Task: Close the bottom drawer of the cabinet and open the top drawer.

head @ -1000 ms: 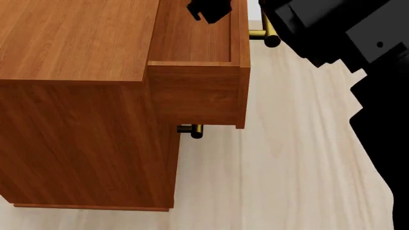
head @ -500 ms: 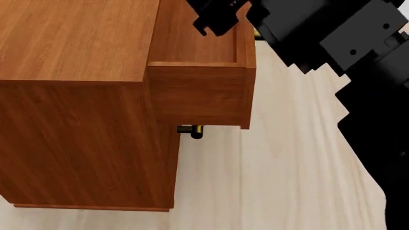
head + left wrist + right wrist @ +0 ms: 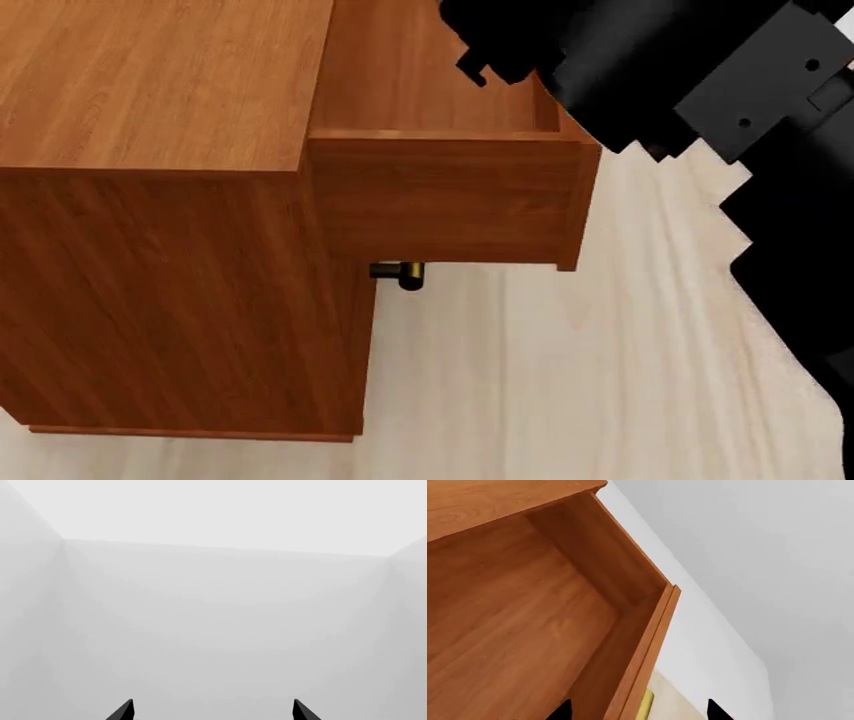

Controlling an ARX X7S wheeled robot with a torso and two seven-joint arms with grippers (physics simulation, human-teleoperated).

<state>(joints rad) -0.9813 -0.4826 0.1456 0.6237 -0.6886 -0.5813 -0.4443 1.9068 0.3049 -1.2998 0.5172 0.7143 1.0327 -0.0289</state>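
The right gripper (image 3: pixel 635 711) straddles the front panel of the top drawer (image 3: pixel 447 200), its dark fingertips spread either side of the brass handle (image 3: pixel 646 705). That drawer juts out from the cabinet (image 3: pixel 160 90). The left gripper (image 3: pixel 212 711) faces blank wall, fingers parted.

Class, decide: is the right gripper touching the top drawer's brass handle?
Cannot tell. In the right wrist view the gripper straddles the top drawer's front panel and the brass handle, but its fingertips are cut off at the frame edge; the head view hides the handle.
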